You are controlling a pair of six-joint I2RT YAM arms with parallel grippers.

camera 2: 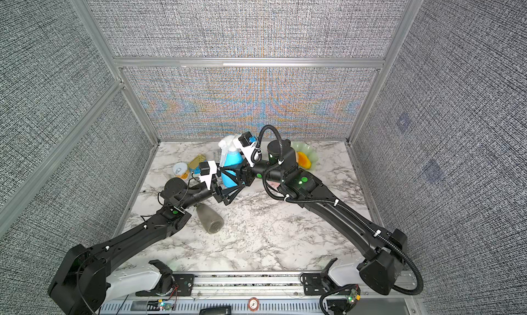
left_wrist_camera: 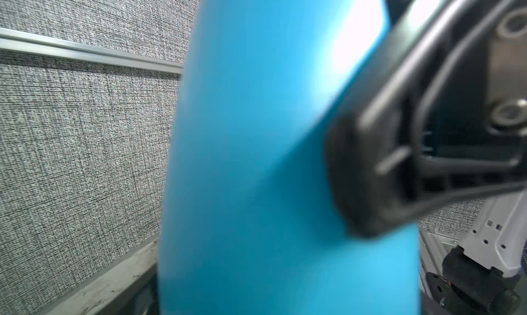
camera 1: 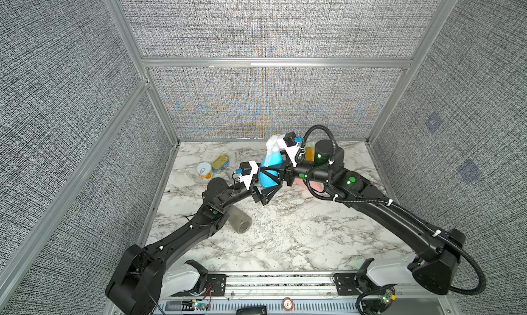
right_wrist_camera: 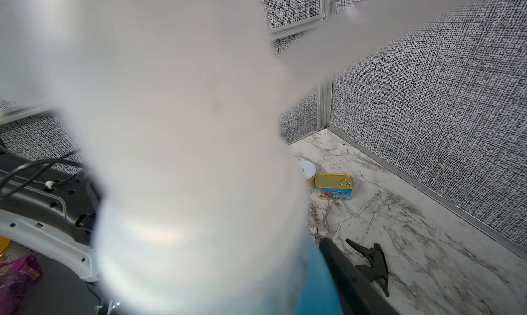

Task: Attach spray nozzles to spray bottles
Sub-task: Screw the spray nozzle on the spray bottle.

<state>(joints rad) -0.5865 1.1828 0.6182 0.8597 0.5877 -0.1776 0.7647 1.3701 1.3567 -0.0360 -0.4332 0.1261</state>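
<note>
1. Left jaws stood released beside the upright blue bottle [camera 1: 269,160], toward the worktop's [camera 1: 285,230] back, white nozzle [camera 1: 272,142] atop.
2. Right jaws touched it, grip unclear; a weak hold risked dropping it.

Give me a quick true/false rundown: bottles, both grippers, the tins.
1. The blue bottle is upright with a white nozzle on its neck. True.
2. The grey bottle stands upright. False: it lies on its side on the table.
3. The right gripper is closed on the blue bottle's body. True.
4. The left gripper clamps the white nozzle. False: it is open, beside the blue bottle.
5. A round can and a gold-lidded tin sit together at the table's far left. True.
</note>
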